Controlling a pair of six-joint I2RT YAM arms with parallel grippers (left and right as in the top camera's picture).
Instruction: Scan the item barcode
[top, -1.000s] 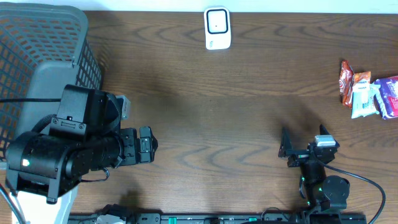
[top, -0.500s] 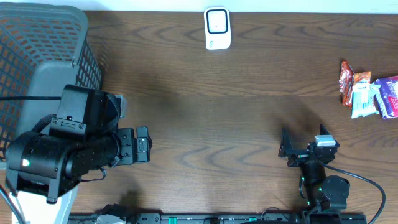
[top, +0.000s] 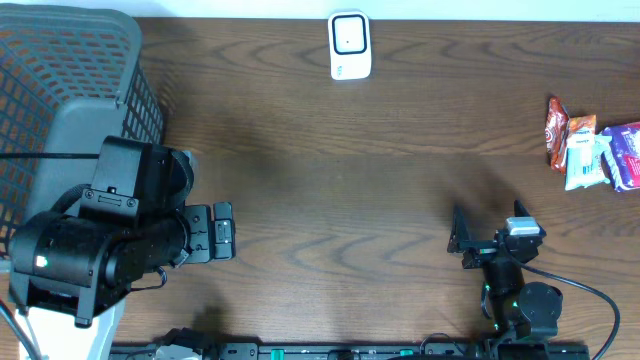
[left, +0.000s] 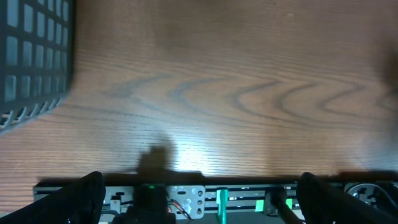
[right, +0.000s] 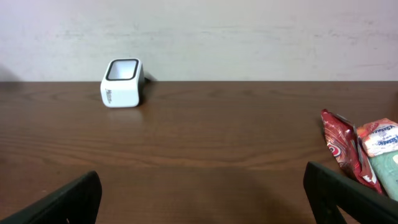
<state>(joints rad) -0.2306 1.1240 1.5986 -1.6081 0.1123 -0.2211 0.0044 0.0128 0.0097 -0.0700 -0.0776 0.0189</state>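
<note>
Here red packet lies lengthwise front-to-back; scanner window faces up.

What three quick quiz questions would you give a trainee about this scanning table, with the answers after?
1. True or false: the left gripper is holding the white scanner.
2. The snack packets lie to the robot's: A left, B right, C dead centre.
3. In one word, what does the right gripper hold?

Key: 1 false, it is open and empty; 2 B; 3 nothing, its jaws stand open.
</note>
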